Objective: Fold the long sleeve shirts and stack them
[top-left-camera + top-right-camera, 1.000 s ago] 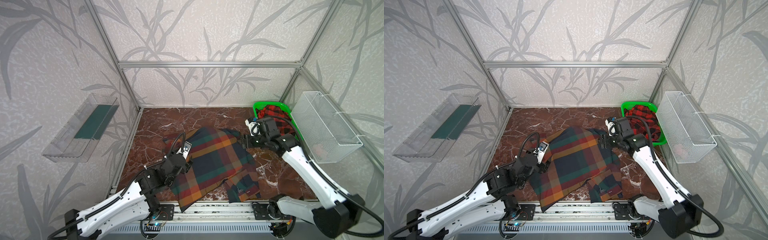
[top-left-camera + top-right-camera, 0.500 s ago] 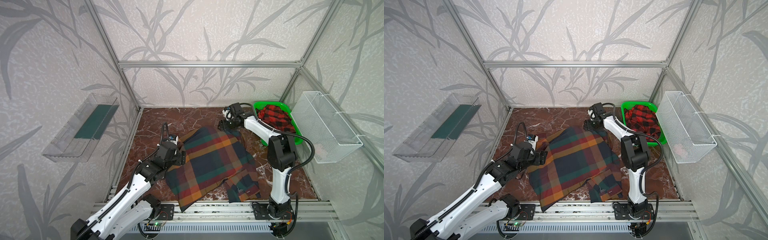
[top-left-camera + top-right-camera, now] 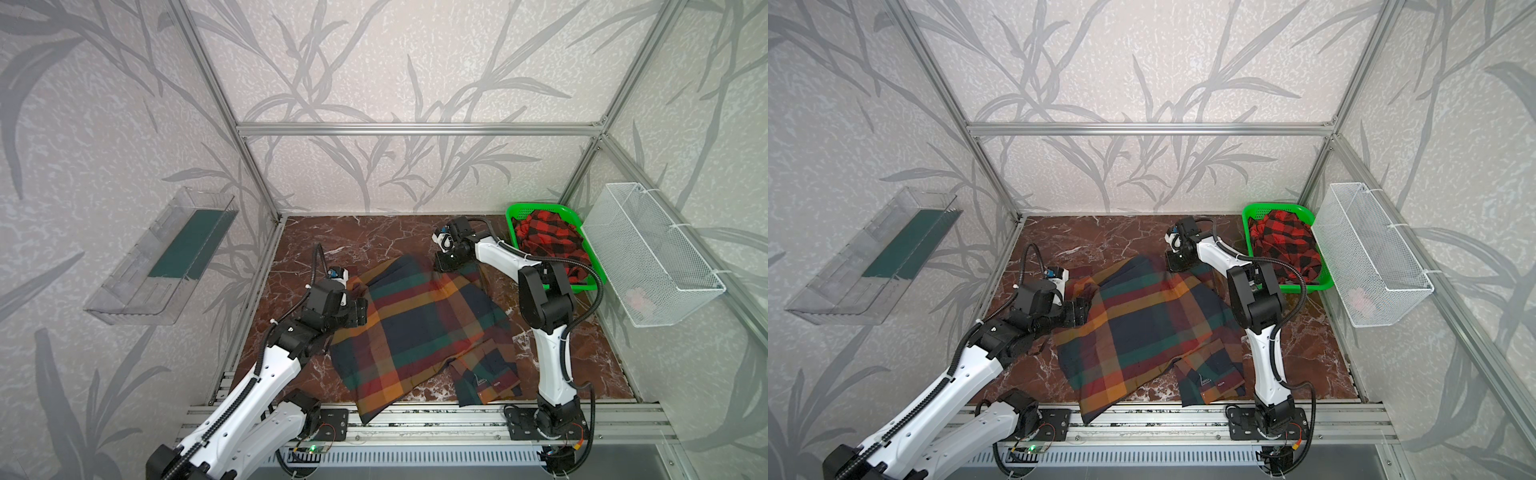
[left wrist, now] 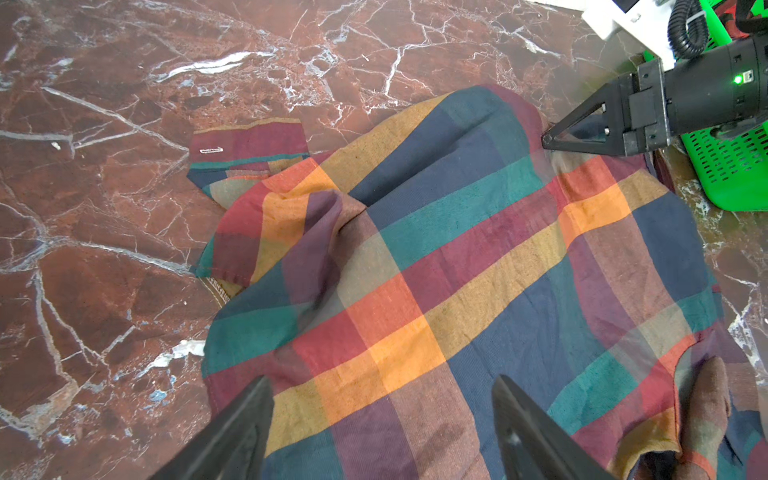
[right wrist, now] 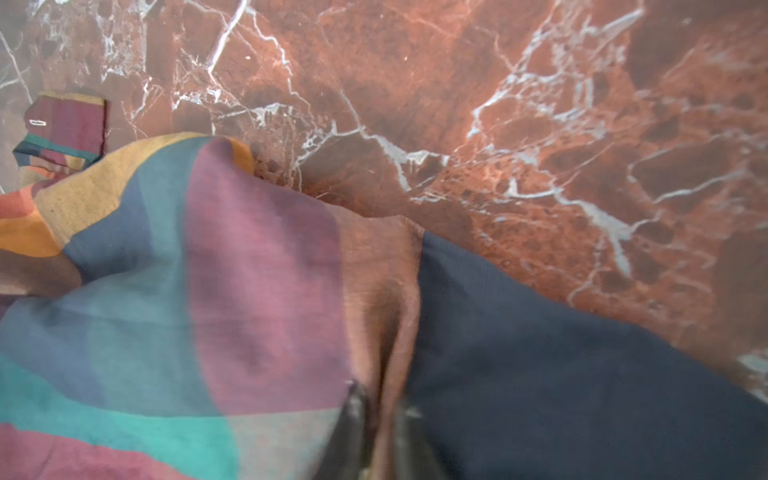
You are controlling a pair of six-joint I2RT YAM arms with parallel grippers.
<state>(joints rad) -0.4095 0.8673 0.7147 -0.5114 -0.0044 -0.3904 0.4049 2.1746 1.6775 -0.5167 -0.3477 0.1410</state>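
Your left arm [image 3: 270,374] comes up from the near left of the bench [image 3: 374,237], bent at the elbow, with its wrist turned in toward the middle. The left fingers [image 4: 237,428] stand spread wide over the left edge of the multicolour plaid shirt [image 3: 419,328]. In the left wrist view, cloth fills the gap between them and neither finger grips it. You cannot tell whether the tips touch the fabric.

Your right arm [image 3: 498,257] is folded sharply. Its lower link stands up from the base at the near right, the elbow sits high, and the white forearm reaches back and across to the shirt's far edge. There the right fingers [image 5: 351,428] are pressed together on a raised ridge of that shirt, pinching the cloth where a brown stripe meets navy.

The plaid shirt lies spread across the middle of the bench, with its near-left corner draped over the front rail. A cuff [image 4: 249,145] lies flat on the marble at its left. The red-and-black check shirt [image 3: 544,241] sits bunched in the green basket [image 3: 536,206] at the far right corner, close beside your right arm.
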